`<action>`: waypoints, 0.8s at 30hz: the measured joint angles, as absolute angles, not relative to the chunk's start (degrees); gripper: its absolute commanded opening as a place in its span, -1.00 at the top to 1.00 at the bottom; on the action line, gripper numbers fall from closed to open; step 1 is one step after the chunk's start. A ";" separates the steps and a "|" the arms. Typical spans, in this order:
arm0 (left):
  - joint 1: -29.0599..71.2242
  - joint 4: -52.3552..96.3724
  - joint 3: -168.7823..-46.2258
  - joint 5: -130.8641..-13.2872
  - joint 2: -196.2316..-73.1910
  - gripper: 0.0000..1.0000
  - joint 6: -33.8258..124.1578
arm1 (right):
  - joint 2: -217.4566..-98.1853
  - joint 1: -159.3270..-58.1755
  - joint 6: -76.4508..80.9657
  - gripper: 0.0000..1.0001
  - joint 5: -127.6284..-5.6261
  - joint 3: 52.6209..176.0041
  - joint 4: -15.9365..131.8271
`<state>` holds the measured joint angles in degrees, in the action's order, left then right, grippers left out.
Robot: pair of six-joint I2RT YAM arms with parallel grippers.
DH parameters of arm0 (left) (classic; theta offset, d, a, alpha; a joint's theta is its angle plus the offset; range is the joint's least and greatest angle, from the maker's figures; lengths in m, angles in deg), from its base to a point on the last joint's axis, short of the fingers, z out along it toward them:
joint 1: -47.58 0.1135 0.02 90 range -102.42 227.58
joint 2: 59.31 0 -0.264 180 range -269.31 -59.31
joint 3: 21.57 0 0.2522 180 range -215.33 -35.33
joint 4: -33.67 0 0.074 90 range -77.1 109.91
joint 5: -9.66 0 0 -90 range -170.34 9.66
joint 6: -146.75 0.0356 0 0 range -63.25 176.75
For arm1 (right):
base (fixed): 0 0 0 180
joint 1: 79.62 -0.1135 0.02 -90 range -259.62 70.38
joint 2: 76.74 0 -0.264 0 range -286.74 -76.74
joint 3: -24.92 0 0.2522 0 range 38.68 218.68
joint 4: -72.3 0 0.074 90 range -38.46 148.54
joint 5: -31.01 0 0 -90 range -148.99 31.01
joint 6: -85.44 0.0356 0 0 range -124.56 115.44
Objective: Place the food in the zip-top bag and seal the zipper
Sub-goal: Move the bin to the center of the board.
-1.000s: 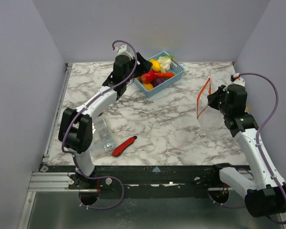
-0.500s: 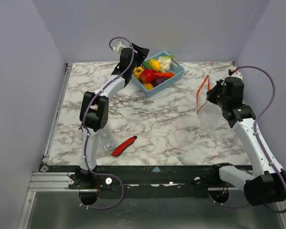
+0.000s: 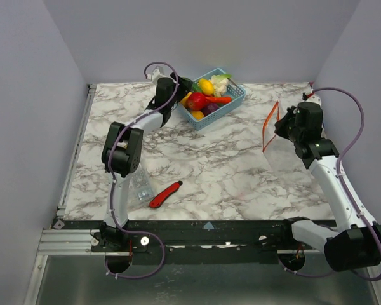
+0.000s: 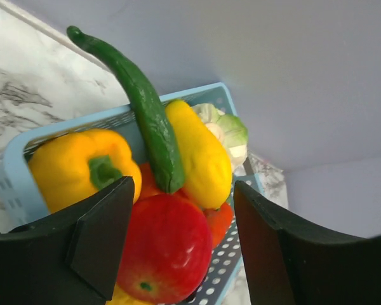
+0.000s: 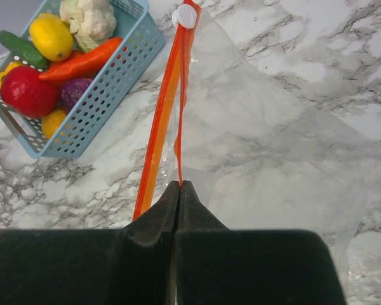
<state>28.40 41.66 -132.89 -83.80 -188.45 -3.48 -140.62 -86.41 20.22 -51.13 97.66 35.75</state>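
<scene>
Tabletop (image 3: 228, 171): marbled.
Blue basket (image 3: 237, 96): far edge, centre.
Red knife (image 3: 165, 194), clear box (image 3: 140, 186): near-left corner.
Zip-top bag (image 3: 278, 155): right edge, partly resting.

Bright, even, diffuse light casts only faint shadows; the glossy food (image 4: 167, 248) shows soft glare.

Your top view: high above desk (image 3: 209, 165) near edge, facing far edge. Left wrist: close on basket (image 4: 9, 181); right wrist shares it, farther.
</scene>
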 measured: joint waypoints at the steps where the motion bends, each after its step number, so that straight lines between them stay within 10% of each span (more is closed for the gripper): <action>1: 28.45 41.64 -130.49 -83.98 -186.63 -0.32 -1.34 | -140.51 -86.41 20.24 0.99 -51.15 97.64 35.73; 24: 33.34 41.40 -111.63 -77.72 -176.80 -0.14 -11.13 | -138.87 -86.41 20.28 0.99 -53.34 96.72 36.21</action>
